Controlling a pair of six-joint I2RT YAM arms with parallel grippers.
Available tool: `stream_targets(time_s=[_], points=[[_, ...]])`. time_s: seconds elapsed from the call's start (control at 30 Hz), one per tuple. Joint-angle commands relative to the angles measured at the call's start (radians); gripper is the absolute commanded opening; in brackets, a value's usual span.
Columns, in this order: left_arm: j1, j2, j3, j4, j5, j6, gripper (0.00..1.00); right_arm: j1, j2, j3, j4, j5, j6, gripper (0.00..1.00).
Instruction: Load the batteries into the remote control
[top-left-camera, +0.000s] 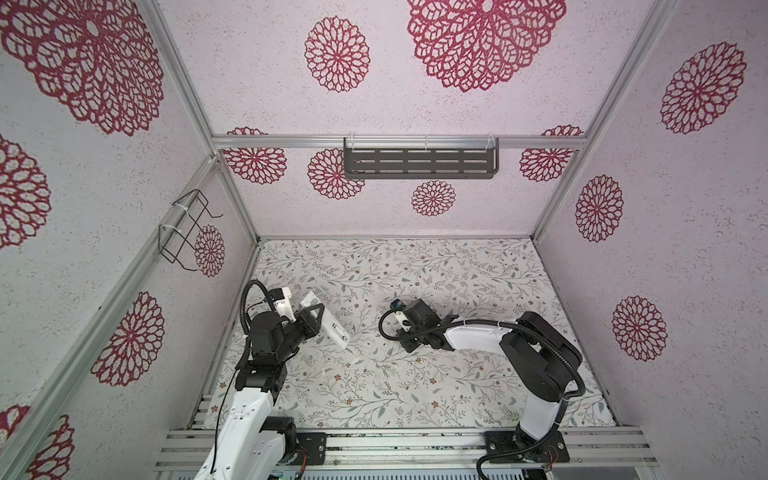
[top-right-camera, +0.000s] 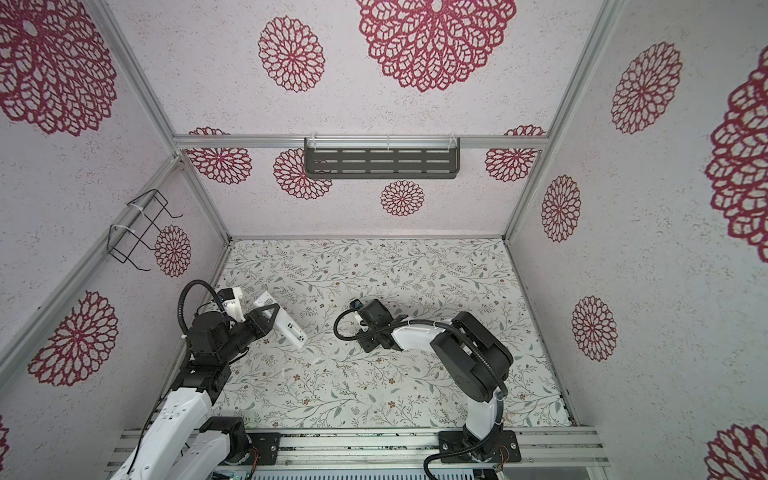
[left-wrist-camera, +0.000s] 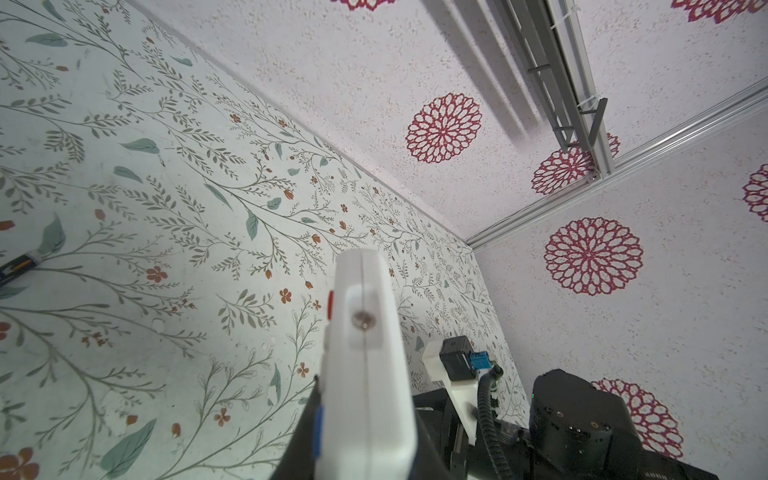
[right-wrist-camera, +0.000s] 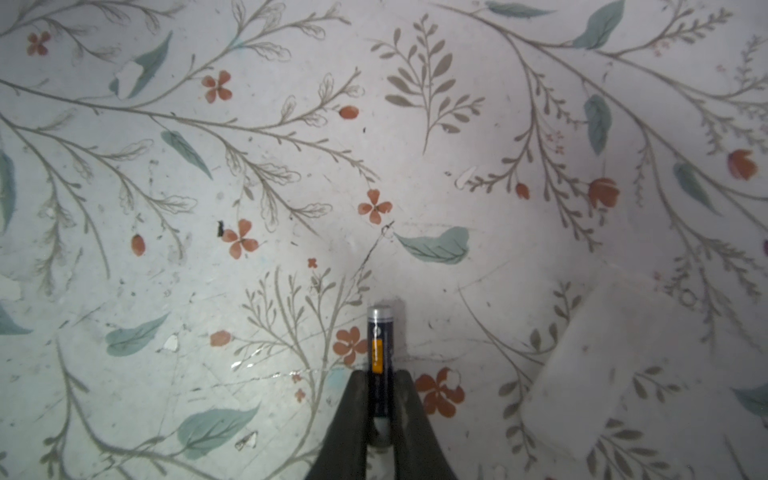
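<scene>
Right gripper (right-wrist-camera: 380, 376) clamps battery (right-wrist-camera: 380, 332); left gripper (top-left-camera: 319, 318) holds remote control (left-wrist-camera: 365, 374)

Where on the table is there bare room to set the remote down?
Bare: the back strip of the table along the rear wall, and the front stretch between the two arm bases. Crowded: the middle, where the left gripper holds the remote control near the right gripper, shut on a battery.

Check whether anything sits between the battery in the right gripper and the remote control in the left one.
Nothing visible does. Only bare floral tabletop separates the right gripper, shut on the battery, from the remote control in the left gripper.
</scene>
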Motion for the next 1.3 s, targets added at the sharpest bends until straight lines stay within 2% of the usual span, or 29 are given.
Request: stream_targets(time_s=[0.0,0.37,0.6,0.77,1.0,1.27], points=[[-0.007,0.013,0.011,0.062,0.024,-0.014,0.18,0.012,-0.009,-0.046,-0.123,-0.006,0.016,0.11],[-0.076,0.052,-0.033,0.173,0.048,-0.043,0.18,0.062,-0.180,-0.106,0.005,-0.054,-0.042,0.10],[-0.099,0.014,-0.082,0.246,0.044,-0.058,0.18,0.104,-0.317,-0.130,0.063,-0.043,-0.020,0.10],[-0.107,0.006,-0.101,0.329,0.088,-0.073,0.18,0.139,-0.381,-0.115,0.098,-0.060,0.001,0.10],[-0.110,0.041,-0.113,0.470,0.166,-0.132,0.18,0.183,-0.398,-0.057,0.148,-0.104,0.020,0.10],[-0.110,0.039,-0.114,0.485,0.177,-0.142,0.18,0.225,-0.380,-0.004,0.185,-0.097,0.019,0.10]])
